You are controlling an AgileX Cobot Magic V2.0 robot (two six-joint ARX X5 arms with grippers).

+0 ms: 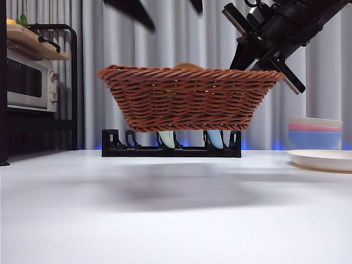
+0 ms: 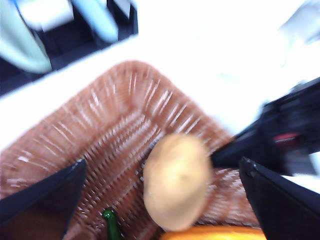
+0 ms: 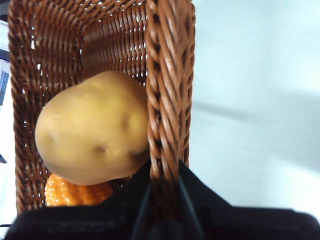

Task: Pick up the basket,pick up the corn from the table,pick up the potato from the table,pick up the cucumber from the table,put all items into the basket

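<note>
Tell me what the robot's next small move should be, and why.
Probably lower the basket gently to the table. The right pincer holds its rim aloft, and the potato, corn and cucumber already lie inside.

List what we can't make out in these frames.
- Cucumber: left wrist view shows only a blurred green end, cut by the edge; the right wrist view shows none of it.
- Corn: mostly under the potato in the right wrist view; cut by the edge in the left.
- Basket contents: front view, the wall hides all but the potato's top.
- Right gripper on the rim: jaw tips hidden by the weave.
- Left gripper: blurred.
</note>
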